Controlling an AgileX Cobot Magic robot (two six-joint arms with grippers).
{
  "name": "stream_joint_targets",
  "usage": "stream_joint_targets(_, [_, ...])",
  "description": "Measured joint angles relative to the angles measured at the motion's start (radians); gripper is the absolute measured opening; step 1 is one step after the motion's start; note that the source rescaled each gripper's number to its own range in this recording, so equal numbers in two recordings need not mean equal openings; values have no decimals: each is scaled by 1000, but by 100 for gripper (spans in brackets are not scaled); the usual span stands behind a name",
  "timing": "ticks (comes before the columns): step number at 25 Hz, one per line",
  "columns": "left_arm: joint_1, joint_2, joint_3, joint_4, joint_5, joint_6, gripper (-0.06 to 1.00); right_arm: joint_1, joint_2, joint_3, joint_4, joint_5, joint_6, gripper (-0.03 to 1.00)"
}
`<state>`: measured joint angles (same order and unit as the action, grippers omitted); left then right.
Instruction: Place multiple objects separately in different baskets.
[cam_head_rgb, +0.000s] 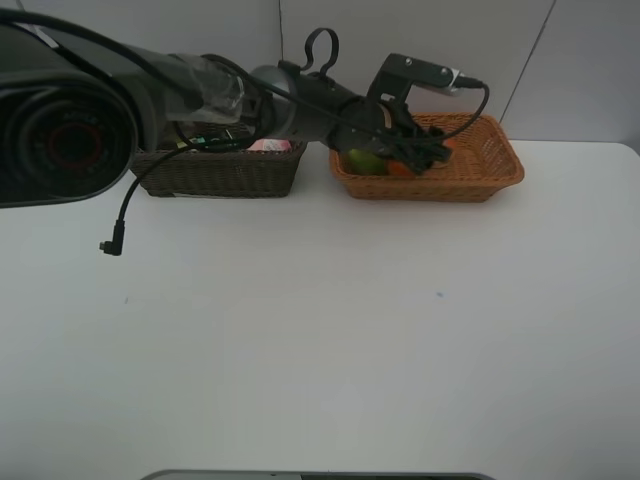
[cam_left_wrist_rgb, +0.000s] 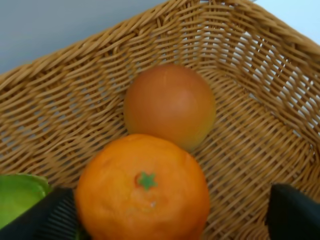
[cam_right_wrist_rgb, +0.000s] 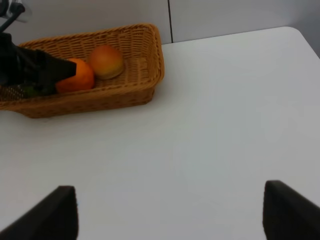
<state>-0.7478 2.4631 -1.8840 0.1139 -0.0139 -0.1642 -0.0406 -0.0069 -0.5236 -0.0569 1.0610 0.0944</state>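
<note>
In light basket (cam_left_wrist_rgb: 75, 100): orange (cam_left_wrist_rgb: 142, 187) sits right btwn left claw (cam_left_wrist_rgb: 170, 215) tips, claw wide, not squeezing; peach (cam_left_wrist_rgb: 170, 105) touching just beyond; right claw (cam_right_wrist_rgb: 170, 212) wide, far off

Orange-tan woven basket (cam_left_wrist_rgb: 60, 100); bright orange (cam_left_wrist_rgb: 142, 187) (green stem star); red-yellow peach (cam_left_wrist_rgb: 170, 105); green fruit (cam_left_wrist_rgb: 17, 197); dark brown basket (cam_head_rgb: 220, 172); white table (cam_head_rgb: 330, 330).
</note>
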Motion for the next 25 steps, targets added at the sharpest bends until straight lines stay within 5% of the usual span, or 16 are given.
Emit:
stream_joint_targets(5, [0,-64,0,0,96,0,96,0,0,0,0,0,0,47])
stream_joint_targets(13, [82,-280,47,0,466,0,96,0,0,0,0,0,0,47])
stream_joint_targets(25, [403,-877,628,-40,587,0,96,0,0,0,0,0,0,47])
